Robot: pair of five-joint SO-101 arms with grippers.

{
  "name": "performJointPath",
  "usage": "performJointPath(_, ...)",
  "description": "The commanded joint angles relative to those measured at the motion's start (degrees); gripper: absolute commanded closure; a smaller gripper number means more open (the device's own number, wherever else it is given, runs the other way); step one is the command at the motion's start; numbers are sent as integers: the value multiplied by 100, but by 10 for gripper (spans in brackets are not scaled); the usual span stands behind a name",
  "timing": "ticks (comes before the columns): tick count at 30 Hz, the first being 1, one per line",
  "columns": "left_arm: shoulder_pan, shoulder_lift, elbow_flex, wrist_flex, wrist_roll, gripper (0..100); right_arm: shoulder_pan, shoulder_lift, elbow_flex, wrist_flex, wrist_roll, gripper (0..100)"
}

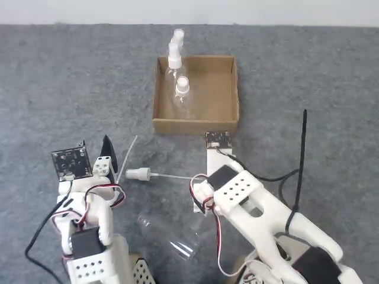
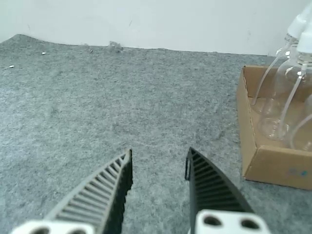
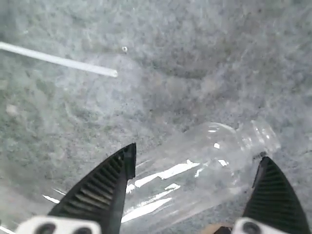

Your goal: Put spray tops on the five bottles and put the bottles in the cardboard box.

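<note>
The right gripper (image 3: 197,152) was wide open, its jaws on both sides of an uncapped bottle (image 3: 170,185) lying on the table (image 1: 59,89). The left gripper (image 2: 158,153) was open too, and empty. Three capped bottles (image 1: 182,97) stood in the cardboard box (image 1: 195,125), so probably two remained. A spray top (image 1: 139,173) lay nearby.

Robot lab setup: grey felt worktop (image 1: 71,77), bare white wall (image 2: 146,19), white printed arm (image 1: 254,204) with loose wiring (image 1: 217,239).
</note>
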Motion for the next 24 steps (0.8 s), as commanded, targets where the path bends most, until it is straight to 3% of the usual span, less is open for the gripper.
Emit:
performJointPath(1, -44, -97, -31, -220, 53, 830, -57, -207, -9, -84, -53, 670)
performJointPath(7, -44, -97, -31, -220, 53, 830, -57, -207, -9, -66, -53, 675)
performJointPath(13, -44, -97, -31, -220, 53, 830, -22, -215, -44, -207, -53, 830)
performJointPath(17, -44, -97, -31, -220, 53, 830, 48, -242, -44, -321, -35, 840)
performJointPath(24, -44, -97, -31, -220, 53, 830, 936, -259, -44, -690, 1011, 843)
